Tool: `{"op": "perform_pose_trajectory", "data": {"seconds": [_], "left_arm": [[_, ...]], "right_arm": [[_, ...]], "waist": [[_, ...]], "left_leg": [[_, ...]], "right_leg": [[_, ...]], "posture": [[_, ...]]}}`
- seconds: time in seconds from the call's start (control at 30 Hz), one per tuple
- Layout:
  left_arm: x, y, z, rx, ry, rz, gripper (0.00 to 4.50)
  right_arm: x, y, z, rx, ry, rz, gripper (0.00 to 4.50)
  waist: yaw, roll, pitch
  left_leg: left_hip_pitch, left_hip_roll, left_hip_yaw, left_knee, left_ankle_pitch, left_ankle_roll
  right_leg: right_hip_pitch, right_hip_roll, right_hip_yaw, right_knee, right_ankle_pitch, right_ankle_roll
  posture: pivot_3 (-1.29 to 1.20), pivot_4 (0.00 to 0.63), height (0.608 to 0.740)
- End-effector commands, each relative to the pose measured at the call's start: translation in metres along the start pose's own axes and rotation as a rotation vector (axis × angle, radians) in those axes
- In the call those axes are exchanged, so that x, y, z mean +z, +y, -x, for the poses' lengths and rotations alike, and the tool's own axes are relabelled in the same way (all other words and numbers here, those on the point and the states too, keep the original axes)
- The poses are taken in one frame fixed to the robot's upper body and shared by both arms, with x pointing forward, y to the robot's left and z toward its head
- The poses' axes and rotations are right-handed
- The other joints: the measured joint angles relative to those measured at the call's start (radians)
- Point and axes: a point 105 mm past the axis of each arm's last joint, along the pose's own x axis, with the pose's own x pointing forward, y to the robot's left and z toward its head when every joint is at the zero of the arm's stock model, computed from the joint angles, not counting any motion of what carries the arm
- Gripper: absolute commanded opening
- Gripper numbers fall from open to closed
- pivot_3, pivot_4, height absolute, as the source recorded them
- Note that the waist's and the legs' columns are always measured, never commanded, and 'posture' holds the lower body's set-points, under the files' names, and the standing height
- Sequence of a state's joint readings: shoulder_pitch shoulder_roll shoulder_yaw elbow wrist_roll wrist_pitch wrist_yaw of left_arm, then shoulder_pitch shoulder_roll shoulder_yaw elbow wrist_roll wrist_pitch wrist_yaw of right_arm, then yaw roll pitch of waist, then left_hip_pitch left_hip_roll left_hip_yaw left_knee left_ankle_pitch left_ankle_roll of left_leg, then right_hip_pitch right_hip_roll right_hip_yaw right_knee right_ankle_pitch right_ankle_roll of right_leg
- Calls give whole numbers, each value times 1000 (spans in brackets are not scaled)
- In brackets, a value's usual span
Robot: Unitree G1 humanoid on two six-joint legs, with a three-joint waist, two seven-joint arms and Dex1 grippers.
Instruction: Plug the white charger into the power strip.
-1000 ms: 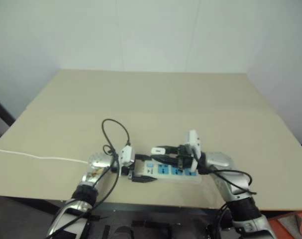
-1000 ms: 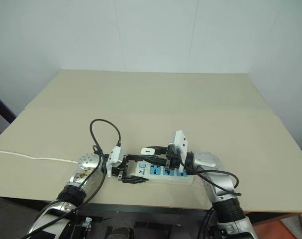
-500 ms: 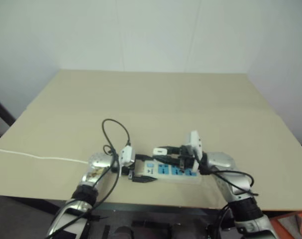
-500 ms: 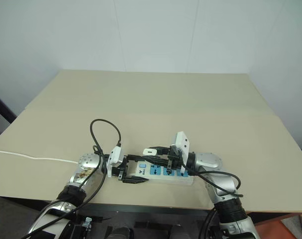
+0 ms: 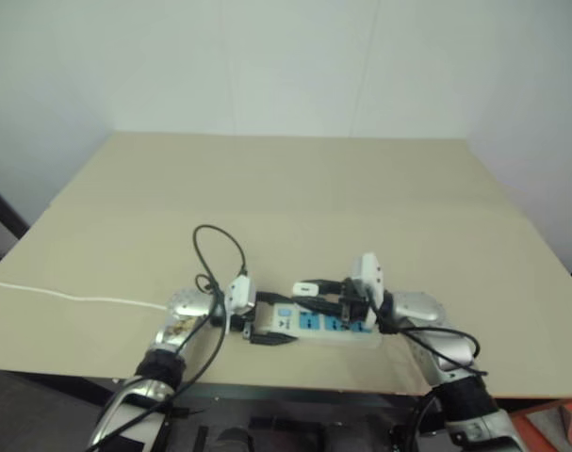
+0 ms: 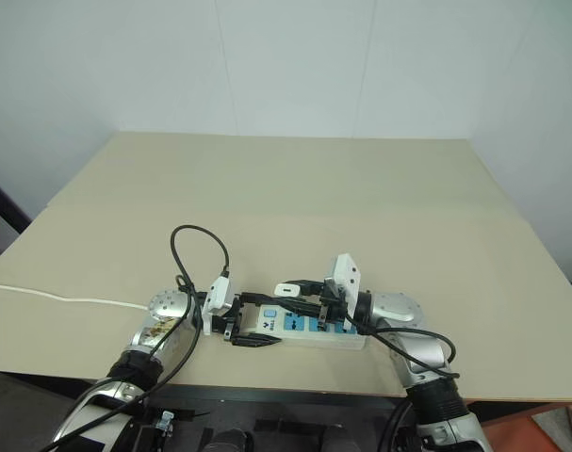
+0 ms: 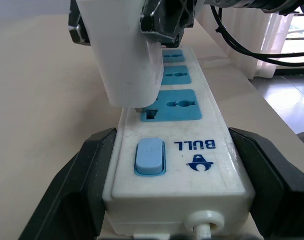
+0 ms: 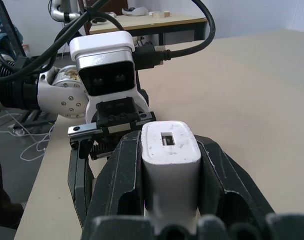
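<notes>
The power strip (image 7: 192, 145) lies near the table's front edge, its blue switch end toward my left arm. My left gripper (image 5: 265, 326) is shut on that end, one black finger (image 7: 86, 170) against each long side. My right gripper (image 8: 169, 145) is shut on the white charger (image 7: 125, 55), which it holds just over the strip. The charger's underside meets the blue socket panel (image 7: 174, 106) nearest the switch, and its prongs are mostly hidden there. In the head views the charger (image 6: 286, 290) sits above the strip (image 6: 300, 325).
The strip's thin white cord (image 5: 78, 298) runs off over the table's left edge. A black cable loop (image 5: 220, 250) arches above my left wrist. The tan table (image 5: 295, 188) stretches far behind the strip, and its front edge lies just under my arms.
</notes>
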State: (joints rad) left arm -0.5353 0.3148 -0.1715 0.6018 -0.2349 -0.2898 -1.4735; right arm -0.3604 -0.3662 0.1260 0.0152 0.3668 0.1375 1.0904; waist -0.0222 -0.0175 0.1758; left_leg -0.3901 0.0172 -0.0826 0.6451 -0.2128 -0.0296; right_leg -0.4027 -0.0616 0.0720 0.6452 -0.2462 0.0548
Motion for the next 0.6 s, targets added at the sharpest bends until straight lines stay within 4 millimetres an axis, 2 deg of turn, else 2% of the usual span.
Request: {"op": "perform_pose_trajectory", "data": {"seconds": [0.03, 0.6], "left_arm": [[-8, -5, -2, -21, 35, 27, 3270], [-8, -4, -3, -24, 36, 25, 3270]], "right_arm": [[4, -2, 4, -5, -10, 36, 1122], [-1, 1, 5, 22, -3, 48, 1122]], "waist": [[0, 0, 0], [0, 0, 0]], "left_leg": [[0, 0, 0, 0, 0, 0], [1, 0, 0, 0, 0, 0]], "right_leg": [[0, 0, 0, 0, 0, 0], [1, 0, 0, 0, 0, 0]], "posture": [[0, 150, 740], [0, 150, 740]]}}
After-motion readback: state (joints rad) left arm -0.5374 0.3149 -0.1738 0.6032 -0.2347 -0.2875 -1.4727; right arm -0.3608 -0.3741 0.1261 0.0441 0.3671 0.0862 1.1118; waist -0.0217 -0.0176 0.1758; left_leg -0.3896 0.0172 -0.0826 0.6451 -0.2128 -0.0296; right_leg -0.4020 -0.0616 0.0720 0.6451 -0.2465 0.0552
